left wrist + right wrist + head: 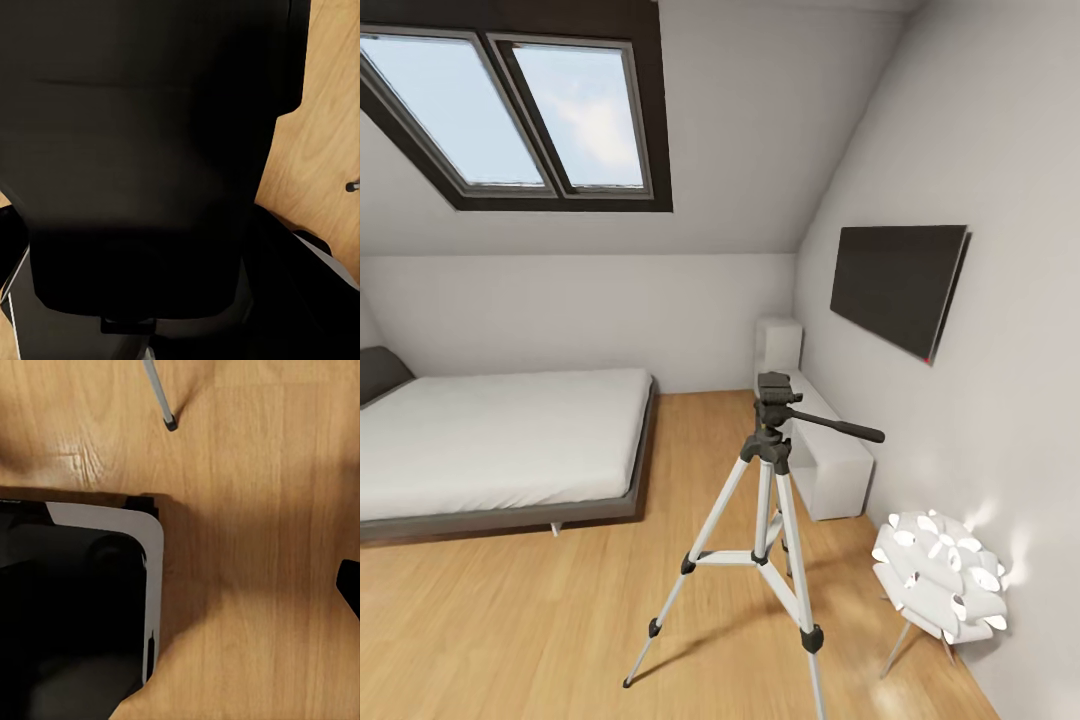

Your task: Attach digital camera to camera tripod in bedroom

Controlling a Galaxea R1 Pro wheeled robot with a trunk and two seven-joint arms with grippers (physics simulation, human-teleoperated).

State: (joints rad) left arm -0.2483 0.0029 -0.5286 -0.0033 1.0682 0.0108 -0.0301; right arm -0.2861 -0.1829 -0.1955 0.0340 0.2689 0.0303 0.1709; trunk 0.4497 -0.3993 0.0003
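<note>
Here, thin silver-legged camera tripod on glossy wood floor.

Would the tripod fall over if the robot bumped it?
Probably, if bumped hard. The camera tripod is tall on three thin legs, so it likely tips easily. Its spread legs and cross braces should resist a small nudge, though its small feet might slide on the smooth wood floor.

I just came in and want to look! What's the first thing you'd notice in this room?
The camera tripod stands right in the middle on the wood floor, silver legs spread wide. Up on the sloped ceiling a dark-framed skylight shows blue sky, and a glowing white lamp sits by the right wall.
</note>
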